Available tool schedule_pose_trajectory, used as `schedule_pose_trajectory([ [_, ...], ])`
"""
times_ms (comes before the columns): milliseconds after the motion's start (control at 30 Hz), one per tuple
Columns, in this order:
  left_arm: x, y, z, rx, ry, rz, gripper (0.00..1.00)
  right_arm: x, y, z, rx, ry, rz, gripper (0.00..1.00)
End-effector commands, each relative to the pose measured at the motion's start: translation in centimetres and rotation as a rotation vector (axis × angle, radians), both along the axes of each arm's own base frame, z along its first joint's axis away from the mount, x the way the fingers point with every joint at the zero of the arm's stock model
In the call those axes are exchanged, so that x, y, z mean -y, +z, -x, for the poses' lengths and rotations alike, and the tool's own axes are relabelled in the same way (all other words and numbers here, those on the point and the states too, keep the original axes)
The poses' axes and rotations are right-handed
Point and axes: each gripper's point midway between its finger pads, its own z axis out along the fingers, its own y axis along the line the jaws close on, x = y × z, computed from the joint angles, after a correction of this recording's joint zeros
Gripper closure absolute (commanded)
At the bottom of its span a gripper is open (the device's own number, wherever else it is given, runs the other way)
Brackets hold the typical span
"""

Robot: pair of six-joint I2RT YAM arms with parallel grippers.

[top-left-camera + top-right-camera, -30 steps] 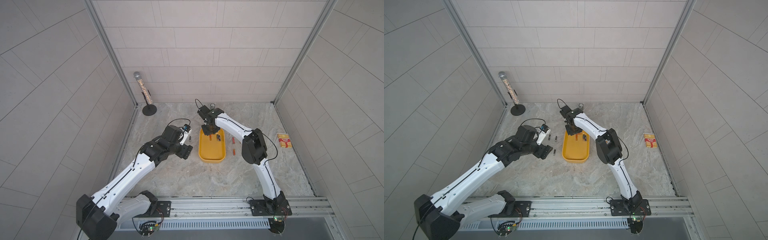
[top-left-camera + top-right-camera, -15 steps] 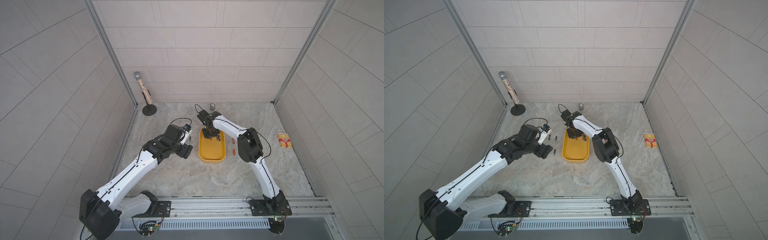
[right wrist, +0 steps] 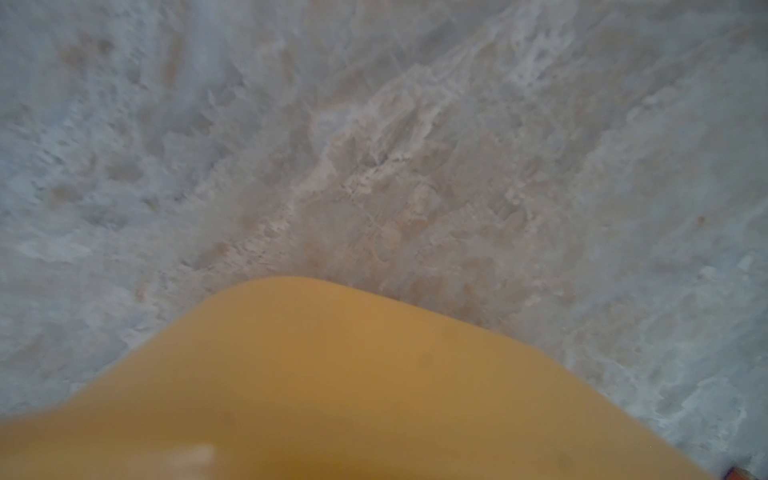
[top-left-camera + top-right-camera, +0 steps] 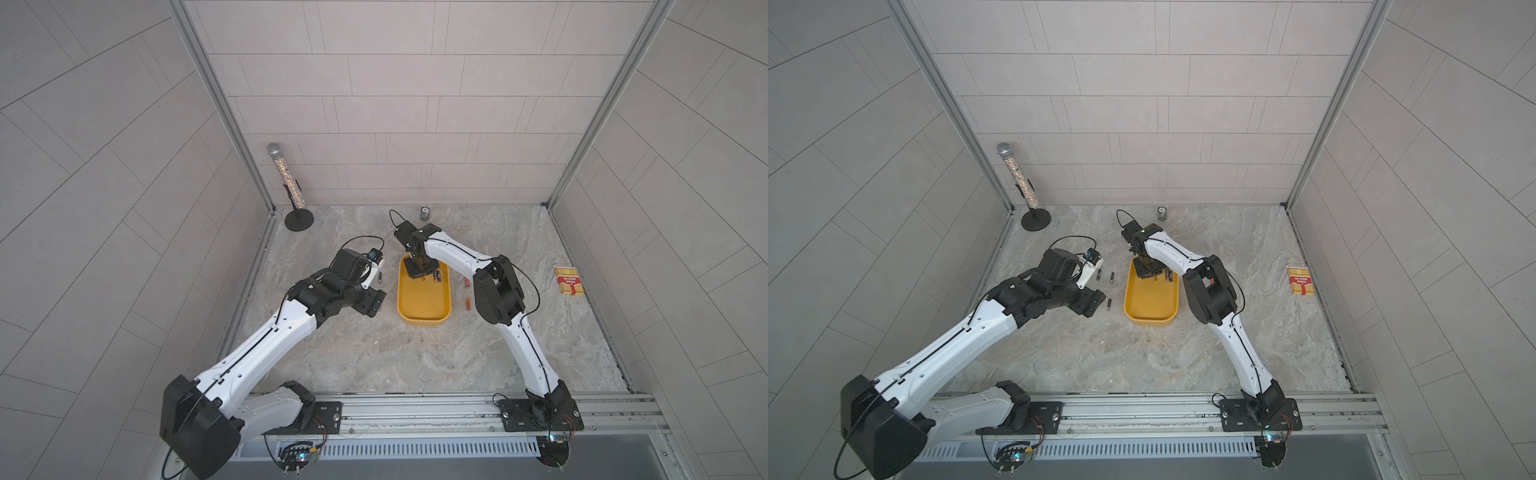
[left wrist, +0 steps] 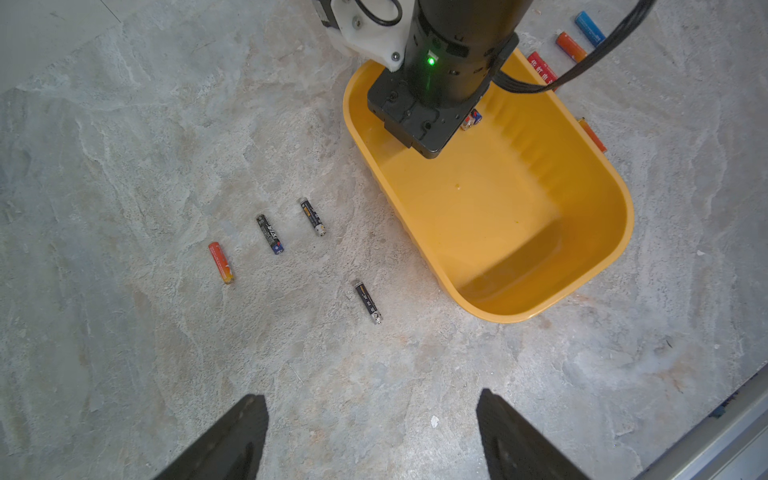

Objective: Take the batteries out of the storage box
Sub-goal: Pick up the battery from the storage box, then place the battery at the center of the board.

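Box (image 4: 424, 309) mid-table in both top views; right gripper (image 4: 419, 272) clenched at its far end beside batteries (image 4: 436, 275). Left wrist: left gripper (image 5: 370, 399) spread wide, empty. Right wrist: blur, grasp unseen; lift straight up, clear the rim.

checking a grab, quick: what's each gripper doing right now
left gripper: open, holding nothing.
right gripper: shut inside the storage box; whether it holds anything cannot be told.

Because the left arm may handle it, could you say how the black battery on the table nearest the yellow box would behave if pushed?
The black battery is a smooth thin cylinder lying on its side, so a sideways push would probably roll it. It looks rigid and, being small, likely light; end-on it might slide.
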Motion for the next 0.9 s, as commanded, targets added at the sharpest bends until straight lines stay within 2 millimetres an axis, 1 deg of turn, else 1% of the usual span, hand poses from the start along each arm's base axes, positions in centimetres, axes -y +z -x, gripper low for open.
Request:
schedule_pose_trajectory([
  [0, -0.1, 0.9, -0.4, 0.028, 0.003, -0.009, 0.12, 0.2, 2.3, 0.5, 0.009, -0.017, -0.027, 1.0],
  [133, 0.1, 0.3, -0.4, 0.003, -0.002, -0.018, 0.12, 0.2, 6.8, 0.7, 0.063, -0.015, -0.094, 1.0],
  [233, 0.2, 0.7, -0.6, 0.013, 0.002, -0.005, 0.12, 1.4, 10.2, 1.2, 0.114, -0.028, -0.137, 1.0],
  [333, 0.6, 2.1, -1.1, 0.06, 0.032, 0.044, 0.11, 4.1, 12.6, 1.8, 0.16, -0.076, -0.167, 1.0],
  [400, 1.4, 3.6, -1.6, 0.095, 0.054, 0.048, 0.09, 6.9, 13.2, 2.6, 0.182, -0.116, -0.128, 1.0],
  [433, 1.9, 4.4, -2.0, 0.112, 0.07, 0.039, 0.09, 8.7, 13.5, 3.1, 0.199, -0.136, -0.089, 1.0],
  [500, 3.2, 5.3, -2.5, 0.122, 0.094, 0.034, 0.1, 11.8, 13.1, 4.4, 0.206, -0.186, -0.041, 1.0],
  [533, 4.2, 5.6, -2.7, 0.116, 0.098, 0.037, 0.1, 13.2, 12.4, 5.2, 0.196, -0.212, -0.036, 1.0],
  [600, 5.8, 5.4, -2.8, 0.106, 0.089, 0.031, 0.11, 15.6, 11.1, 6.9, 0.187, -0.261, -0.029, 1.0],
  [667, 6.9, 4.6, -2.9, 0.096, 0.075, 0.009, 0.11, 17.6, 9.1, 8.8, 0.164, -0.306, -0.016, 1.0],
  [767, 7.7, 3.2, -3.0, 0.071, 0.052, -0.025, 0.11, 19.0, 6.2, 10.9, 0.101, -0.341, -0.023, 1.0],
  [867, 7.8, 2.1, -2.8, 0.046, 0.032, -0.055, 0.11, 19.3, 4.0, 12.0, 0.055, -0.349, -0.021, 1.0],
])
